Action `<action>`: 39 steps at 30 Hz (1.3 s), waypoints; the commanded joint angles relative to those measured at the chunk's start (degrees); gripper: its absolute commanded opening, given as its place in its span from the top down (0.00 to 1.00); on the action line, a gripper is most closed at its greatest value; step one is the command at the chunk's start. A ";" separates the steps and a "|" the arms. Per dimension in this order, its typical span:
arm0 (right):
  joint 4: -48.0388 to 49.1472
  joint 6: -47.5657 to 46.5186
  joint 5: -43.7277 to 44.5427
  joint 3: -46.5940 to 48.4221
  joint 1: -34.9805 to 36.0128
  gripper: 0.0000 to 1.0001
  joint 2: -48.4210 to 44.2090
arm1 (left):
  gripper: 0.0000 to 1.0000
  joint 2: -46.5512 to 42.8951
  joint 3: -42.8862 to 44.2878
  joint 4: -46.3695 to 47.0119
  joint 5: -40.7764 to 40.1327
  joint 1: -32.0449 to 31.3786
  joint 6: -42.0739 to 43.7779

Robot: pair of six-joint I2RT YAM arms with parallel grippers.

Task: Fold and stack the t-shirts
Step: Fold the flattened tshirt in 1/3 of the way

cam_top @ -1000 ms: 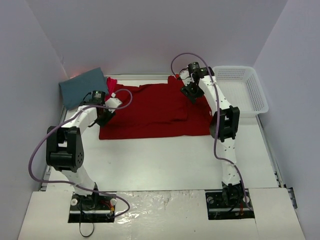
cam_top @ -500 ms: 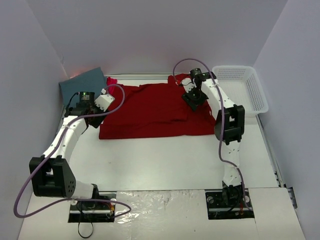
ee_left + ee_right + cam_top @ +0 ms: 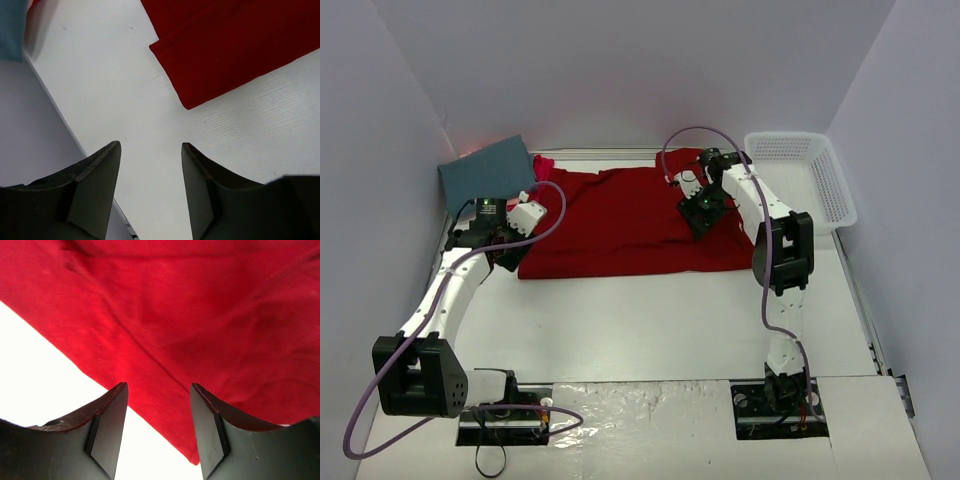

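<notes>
The white table (image 3: 650,320) carries all items, and every position below is referred to the deep red t-shirt (image 3: 620,220). This garment is laid flat across the far half of the table, with its near hem running straight from left to right and a folded layer visible on its right part. The white mesh basket (image 3: 810,180) is set to the right of the deep red t-shirt, against the right wall and apart from the cloth. The slate-teal t-shirt (image 3: 485,172) is placed beyond the far left corner of the deep red t-shirt, partly propped against the left wall. A small part of the pinkish-red t-shirt (image 3: 542,163) is exposed between the two, at the far left edge of the deep red t-shirt. The right gripper (image 3: 159,385) is held above the right part of the deep red t-shirt, near a diagonal edge of the cloth; its fingers are parted and nothing is clamped. The left gripper (image 3: 151,145) is held over bare table just left of the near left corner of the deep red t-shirt; its fingers are likewise parted and empty.
</notes>
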 commanded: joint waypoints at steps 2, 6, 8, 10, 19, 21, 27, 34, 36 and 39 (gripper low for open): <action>-5.31 -2.02 -5.89 2.66 0.69 0.52 1.38 | 0.50 -1.89 -0.44 -0.56 0.60 0.48 -1.81; -7.15 -2.55 -7.12 4.43 0.95 0.52 3.58 | 0.50 -1.45 -0.71 -0.13 0.51 0.48 -1.73; -7.25 -2.64 -7.13 4.60 1.21 0.52 4.46 | 0.50 -1.18 -0.80 0.14 0.24 0.39 -1.73; -7.25 -2.55 -6.78 4.69 1.30 0.52 5.16 | 0.50 -0.92 -0.89 0.40 0.16 0.39 -1.64; -7.07 -2.20 -6.16 6.09 1.48 0.53 7.89 | 0.50 0.49 -1.94 1.98 0.16 0.48 -1.81; -7.16 -1.94 -6.07 6.89 1.56 0.54 8.33 | 0.50 0.75 -2.20 2.16 0.16 0.57 -1.90; -6.99 -1.59 -5.19 8.55 1.92 0.60 10.09 | 0.50 1.28 -2.99 2.95 0.07 0.57 -2.08; -6.90 -1.32 -5.19 9.09 2.00 1.00 10.71 | 0.50 1.72 -3.43 3.57 0.24 0.48 -2.25; -6.99 -1.32 -4.84 9.09 2.00 1.00 10.36 | 0.50 1.98 -3.26 3.57 0.33 0.48 -2.34; -6.90 -1.41 -4.32 9.44 2.00 1.00 9.83 | 0.50 2.33 -3.17 3.57 0.42 0.57 -2.52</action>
